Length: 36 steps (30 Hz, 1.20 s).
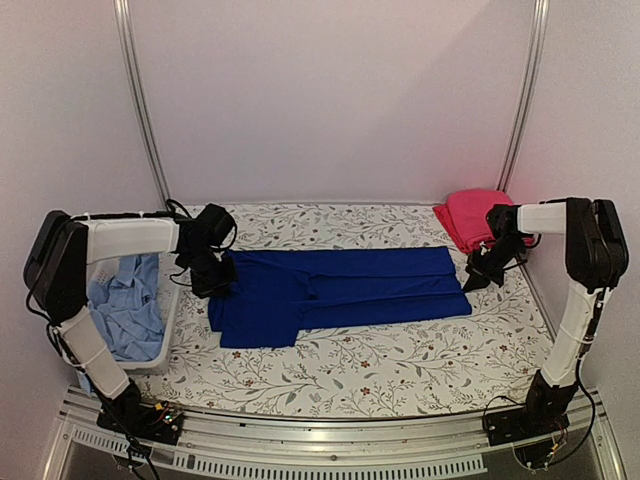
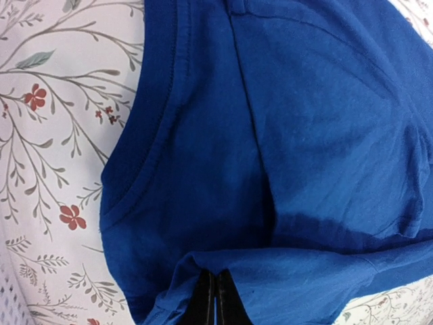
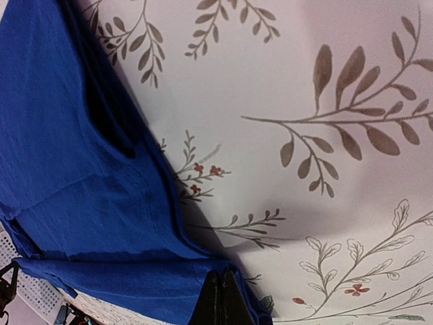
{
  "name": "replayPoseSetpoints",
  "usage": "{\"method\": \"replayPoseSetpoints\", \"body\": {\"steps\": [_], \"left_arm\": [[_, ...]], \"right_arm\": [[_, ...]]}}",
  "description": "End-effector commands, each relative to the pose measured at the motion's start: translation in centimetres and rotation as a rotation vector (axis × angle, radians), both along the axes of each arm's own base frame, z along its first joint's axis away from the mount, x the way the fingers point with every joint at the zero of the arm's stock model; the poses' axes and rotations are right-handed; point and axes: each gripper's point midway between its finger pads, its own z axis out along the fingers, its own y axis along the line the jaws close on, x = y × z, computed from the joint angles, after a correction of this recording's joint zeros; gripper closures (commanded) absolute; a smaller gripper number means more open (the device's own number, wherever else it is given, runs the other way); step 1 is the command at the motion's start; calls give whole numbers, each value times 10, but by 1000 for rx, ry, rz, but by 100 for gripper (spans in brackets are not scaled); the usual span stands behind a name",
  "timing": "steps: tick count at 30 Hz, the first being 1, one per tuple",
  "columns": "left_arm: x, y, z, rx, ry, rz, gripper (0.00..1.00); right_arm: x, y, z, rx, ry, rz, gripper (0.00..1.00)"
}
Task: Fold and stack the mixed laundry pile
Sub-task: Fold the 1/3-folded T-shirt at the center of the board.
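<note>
Cover (image 1: pixel 380 370), blue shirt (image 1: pixel 340 285); pink garment (image 1: pixel 462 215) seemingly half-hidden

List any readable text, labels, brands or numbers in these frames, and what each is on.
None readable in any view.
royal-blue shirt: plain blue fabric showing, no print visible.
light-blue shirt in the white basket: no label visible.
pink garment: plain.
table cover: floral pattern only, no lettering.

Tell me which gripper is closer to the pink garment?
Right. The right gripper is just beside the pink garment; the left gripper is far across the table, by the white basket.
</note>
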Motion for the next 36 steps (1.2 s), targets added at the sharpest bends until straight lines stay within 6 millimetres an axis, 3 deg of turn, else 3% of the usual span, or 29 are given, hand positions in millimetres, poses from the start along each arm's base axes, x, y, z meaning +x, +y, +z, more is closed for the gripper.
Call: {"method": "replayPoseSetpoints", "body": {"steps": [1,8,11,14,16,19,23,25,27,31,36], "left_arm": [[17,6,0,11,-34,3,100],[19,9,-5,14,-33,8,100],[23,7,-4,13,-41,-3,100],[32,5,14,1,-117,-15,89],[40,-5,36,-42,-196,-59,77],[44,-33,62,-81,-279,-183,60],[29,-68,63,-82,-251,-284,55],[13,-64,56,-99,-205,-226,55],[-11,-61,49,-172,-161,-177,56],[-58,-38,29,-201,-66,-74,55],[-99,-14,4,-179,35,-7,55]], "right_arm": [[14,-3,2,-6,-34,3,100],[21,0,10,8,-65,0,99],[21,0,10,9,-63,7,78],[25,-2,24,-4,-103,19,62],[29,0,41,2,-150,41,50],[30,11,66,60,-234,94,44],[19,30,83,175,-307,153,42],[11,47,87,236,-311,192,42],[2,74,93,305,-318,265,43],[-17,131,101,399,-329,414,43],[-45,193,96,459,-303,585,43]]}}
